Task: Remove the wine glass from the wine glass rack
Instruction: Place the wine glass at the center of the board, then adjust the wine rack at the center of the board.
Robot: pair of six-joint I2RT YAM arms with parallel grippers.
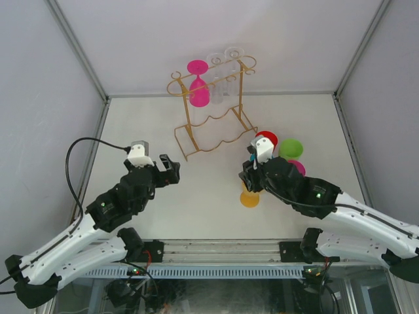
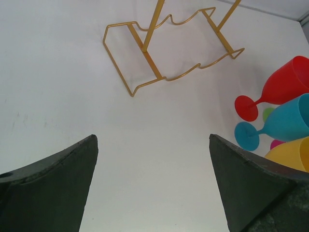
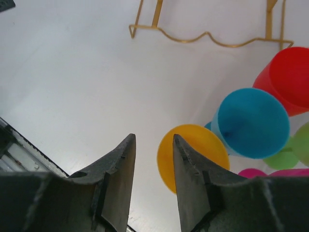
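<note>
Pink wine glass [image 1: 200, 95] hangs bowl-down on the wine glass rack [image 1: 190, 124], at the far side of the desk [image 1: 141, 121]. Left end effector [image 2: 152, 145] gapes wide and empty, near the rack base. Right end effector [image 3: 153, 140] is narrowly parted, holding nothing. Step looks like the approach. Next move likely calls for reaching up to the stem and sliding it out along the rail.

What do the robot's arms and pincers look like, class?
The left arm and right arm each have white rear links, black front housings with a green light, and a white wrist block. A black cable loops off the left arm. The left pincer and right pincer have dark tapered fingers.
</note>
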